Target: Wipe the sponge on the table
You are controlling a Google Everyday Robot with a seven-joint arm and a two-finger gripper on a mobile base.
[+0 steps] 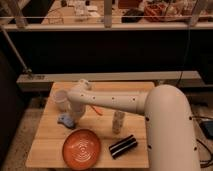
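The sponge (63, 120), a small light-blue pad, lies flat on the left part of the bamboo table (45, 145). My gripper (72, 120) comes down from the bent white arm and meets the sponge's right edge at table level, shut on it. The arm hides the fingertips and the sponge's right part.
A round orange plate (81, 148) sits at the front, close below the sponge. A black-and-white striped block (123, 145) lies to its right. A white cup (60, 99) stands behind the sponge, and a small white bottle (118, 122) is mid-table. My white body fills the right side.
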